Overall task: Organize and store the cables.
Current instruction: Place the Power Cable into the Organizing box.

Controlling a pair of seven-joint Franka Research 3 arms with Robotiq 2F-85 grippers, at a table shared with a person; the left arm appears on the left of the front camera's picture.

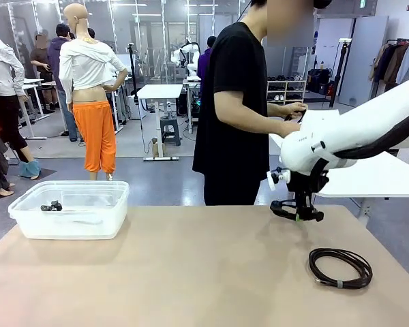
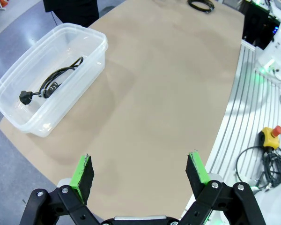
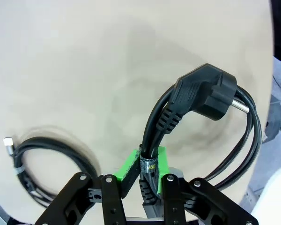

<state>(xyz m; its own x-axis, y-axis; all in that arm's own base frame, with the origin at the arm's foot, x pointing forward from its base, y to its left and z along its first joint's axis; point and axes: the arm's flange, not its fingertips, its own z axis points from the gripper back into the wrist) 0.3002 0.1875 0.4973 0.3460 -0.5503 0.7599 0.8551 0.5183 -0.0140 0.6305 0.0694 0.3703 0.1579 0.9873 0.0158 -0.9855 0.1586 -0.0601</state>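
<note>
My right gripper [image 1: 298,211] hangs a little above the table's far right and is shut on a coiled black cable [image 3: 246,140] with a chunky plug [image 3: 206,91]; its green pads [image 3: 131,166] pinch the taped bundle. A second cable coil [image 1: 341,267] lies flat on the table just in front of that gripper, also seen as the coil [image 3: 51,157] in the right wrist view. A third cable [image 2: 54,83] lies inside the clear plastic bin [image 2: 79,96]. My left gripper [image 2: 140,168] is open, high above the table, with nothing between its fingers.
The clear bin [image 1: 68,225] stands at the table's far left corner. A person in black [image 1: 238,109] stands behind the far edge, hands at a white side table [image 1: 375,177]. An aluminium frame with an emergency-stop button [image 2: 271,137] runs along my side.
</note>
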